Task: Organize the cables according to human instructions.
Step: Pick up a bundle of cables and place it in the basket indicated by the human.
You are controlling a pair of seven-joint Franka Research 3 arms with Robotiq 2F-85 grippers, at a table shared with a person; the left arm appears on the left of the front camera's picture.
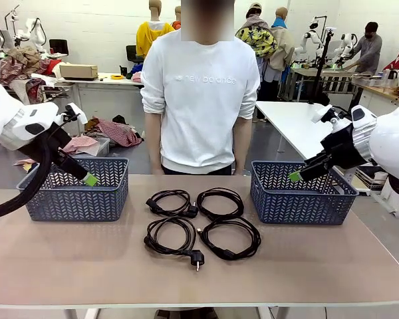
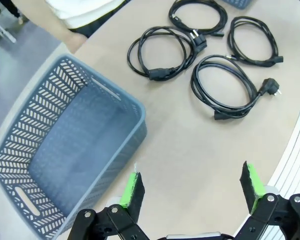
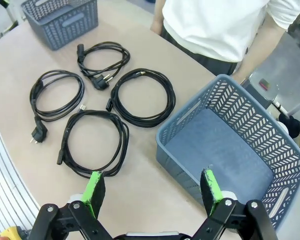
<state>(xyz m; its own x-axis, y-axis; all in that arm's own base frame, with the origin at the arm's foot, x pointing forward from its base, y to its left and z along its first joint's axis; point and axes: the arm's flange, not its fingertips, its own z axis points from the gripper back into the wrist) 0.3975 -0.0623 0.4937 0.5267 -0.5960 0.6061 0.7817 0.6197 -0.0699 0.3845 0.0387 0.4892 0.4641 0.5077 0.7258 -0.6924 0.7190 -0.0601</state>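
Big tan table (image 1: 66, 266). Person in white top (image 1: 199, 100) stands at far side, arms down. Blue-grey plastic left basket (image 1: 73, 199) and right basket (image 1: 299, 203) at ends. Four black cord loops (image 1: 191, 211) lie flat in middle, between baskets. Left gripper (image 1: 90, 179) hangs by left basket, fingers wide apart, empty. Right gripper (image 1: 294, 177) same by right basket. Loops lie inward, lower down: left pair nearer left arm, right pair nearer right arm.

— What can be read here?
— One brand name: "new balance", in lower-case letters across the chest of the person's white sweatshirt (image 1: 203, 113), seen from the front.
— Is it clear?
— Faint, pale lettering on white cloth, yet legible. A small mark stands just left of the words, too small to make out.
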